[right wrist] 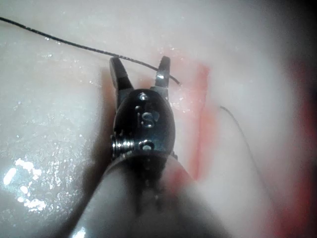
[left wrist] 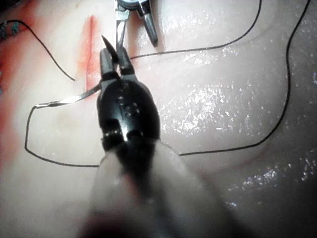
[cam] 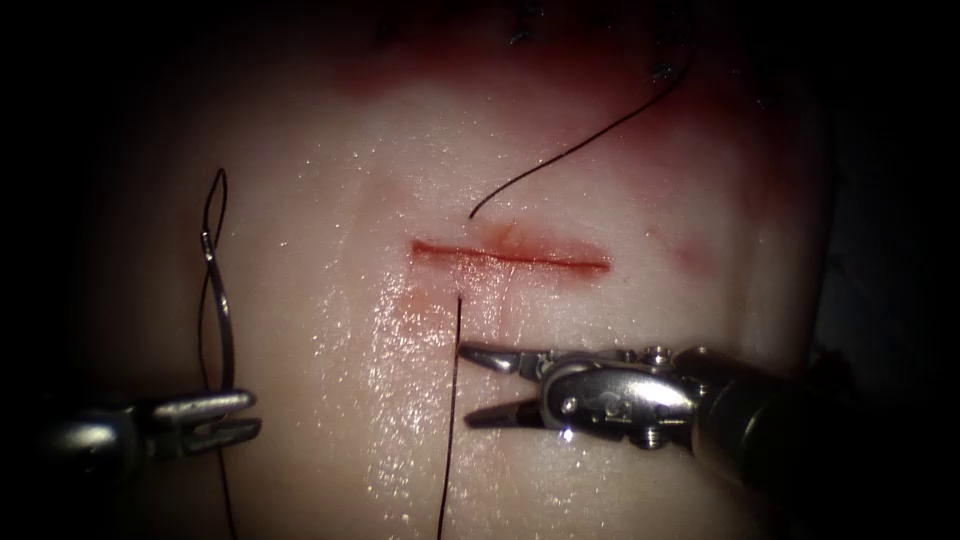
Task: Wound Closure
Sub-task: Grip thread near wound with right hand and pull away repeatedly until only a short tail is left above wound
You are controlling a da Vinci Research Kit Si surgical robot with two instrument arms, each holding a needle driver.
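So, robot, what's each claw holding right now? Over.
Left tool shut on needle, clear of tissue, left of cut. Right tool open, empty, beside thread.

Needle (cam: 222,300) in left tool (cam: 225,415), far left of cut (cam: 510,258); right tool (cam: 495,385) just below it.

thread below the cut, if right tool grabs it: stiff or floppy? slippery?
Likely floppy: the thread lies in loose curves across the tissue, so it should drape rather than hold shape. Probably slippery, since the tissue glistens wet. The right tool is open beside it, holding nothing; the left tool holds the needle, clear of the tissue.
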